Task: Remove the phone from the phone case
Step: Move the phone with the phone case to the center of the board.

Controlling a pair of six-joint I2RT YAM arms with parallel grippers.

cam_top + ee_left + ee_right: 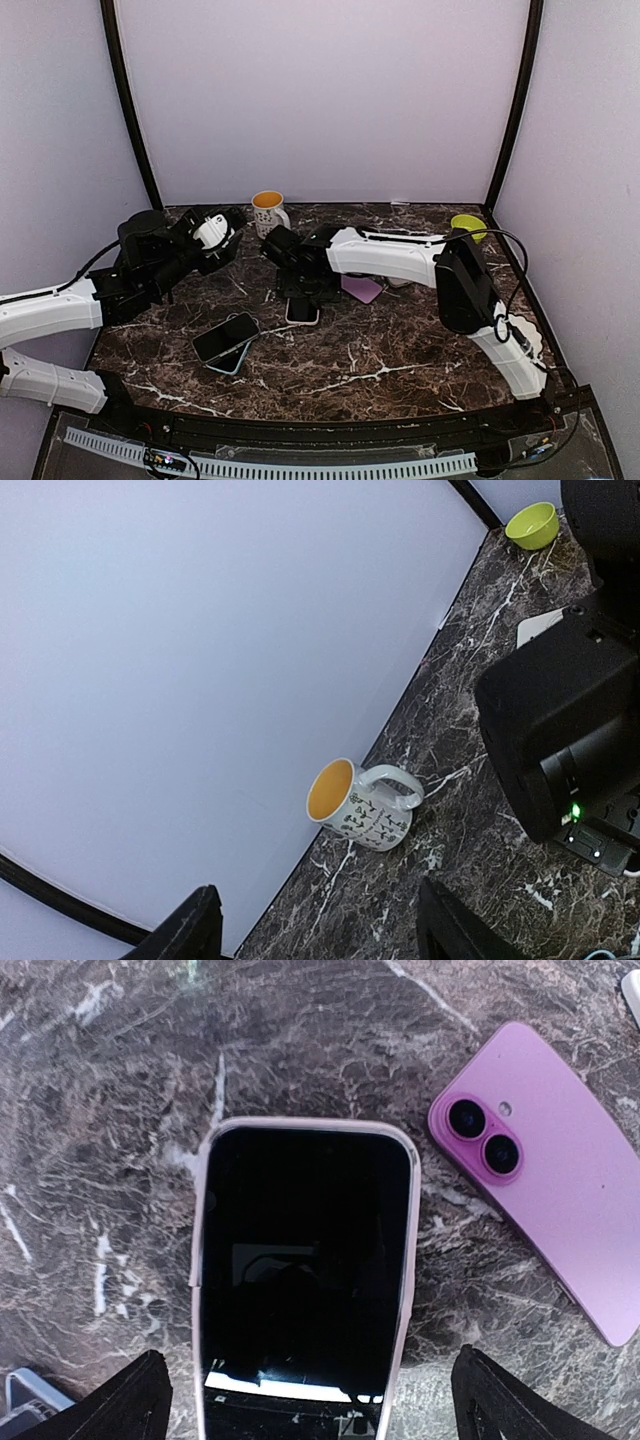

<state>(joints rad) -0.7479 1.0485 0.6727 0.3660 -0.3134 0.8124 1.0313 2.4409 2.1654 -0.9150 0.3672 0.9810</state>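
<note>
Top view: cased phone lies mid-table, screen up. Right gripper hangs directly above it; left gripper is raised well off to the left, so right is nearer.

Left wrist: fingers spread, nothing between them, facing the mug.

Right wrist: jaws spread wide, straddling the cased phone's near end. Its long axis runs straight ahead, so I judge closing would catch the narrow sides.

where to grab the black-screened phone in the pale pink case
Across its long side edges, straight down from above: the black-screened phone in the pale pink case lies flat, screen up, on the dark marble table, and the open right gripper spans its width.
</note>
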